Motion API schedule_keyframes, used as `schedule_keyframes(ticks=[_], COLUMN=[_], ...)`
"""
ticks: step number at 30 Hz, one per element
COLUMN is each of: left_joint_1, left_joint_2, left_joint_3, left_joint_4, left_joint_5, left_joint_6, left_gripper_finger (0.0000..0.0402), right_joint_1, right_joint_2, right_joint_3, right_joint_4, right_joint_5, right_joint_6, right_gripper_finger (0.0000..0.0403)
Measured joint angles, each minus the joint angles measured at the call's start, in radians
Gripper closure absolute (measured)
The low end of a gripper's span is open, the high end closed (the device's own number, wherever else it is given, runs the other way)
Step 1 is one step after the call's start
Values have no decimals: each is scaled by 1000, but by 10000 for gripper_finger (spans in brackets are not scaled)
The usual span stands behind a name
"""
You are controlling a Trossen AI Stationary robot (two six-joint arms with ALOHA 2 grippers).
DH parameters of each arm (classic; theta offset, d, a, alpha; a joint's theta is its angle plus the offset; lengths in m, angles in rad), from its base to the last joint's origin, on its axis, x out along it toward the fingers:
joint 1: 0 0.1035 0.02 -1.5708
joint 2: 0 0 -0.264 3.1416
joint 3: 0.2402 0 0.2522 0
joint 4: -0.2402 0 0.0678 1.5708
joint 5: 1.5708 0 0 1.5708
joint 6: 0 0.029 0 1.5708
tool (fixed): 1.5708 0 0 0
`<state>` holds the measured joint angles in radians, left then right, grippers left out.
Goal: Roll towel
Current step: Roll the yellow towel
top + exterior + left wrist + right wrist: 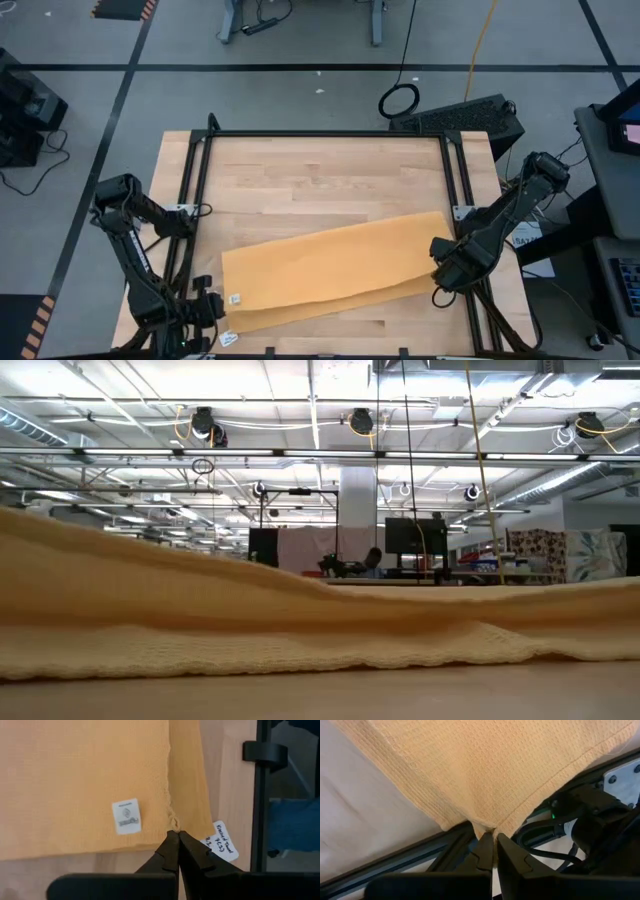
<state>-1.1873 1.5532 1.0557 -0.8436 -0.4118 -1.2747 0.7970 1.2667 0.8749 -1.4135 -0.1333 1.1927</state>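
Both claws are pinching the mustard towel — left gripper closed on its near edge, right gripper clamped on a corner — finishing, likely, a first fold-over needing matched travel.

A pale wooden table fills mid-frame inside a black metal frame. A coiled black cable lies on the grey floor above it.

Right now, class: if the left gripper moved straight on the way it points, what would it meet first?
The towel. The left gripper is shut on its edge, so the yellow cloth lies directly ahead, probably more towel before bare table.
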Motion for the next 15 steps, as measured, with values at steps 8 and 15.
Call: schedule_keyframes(ticks=[8, 15], left_joint_1=[0, 0], left_joint_2=[31, 28], left_joint_3=[0, 0], left_joint_4=[125, 108], left_joint_5=[23, 4], left_joint_6=[-24, -21], left_gripper_finger=[362, 308], right_joint_1=[0, 0], right_joint_2=[0, -1], right_joint_3=[0, 0], right_joint_4=[1, 13], right_joint_5=[1, 5], right_joint_6=[-1, -3], right_gripper_finger=[403, 403])
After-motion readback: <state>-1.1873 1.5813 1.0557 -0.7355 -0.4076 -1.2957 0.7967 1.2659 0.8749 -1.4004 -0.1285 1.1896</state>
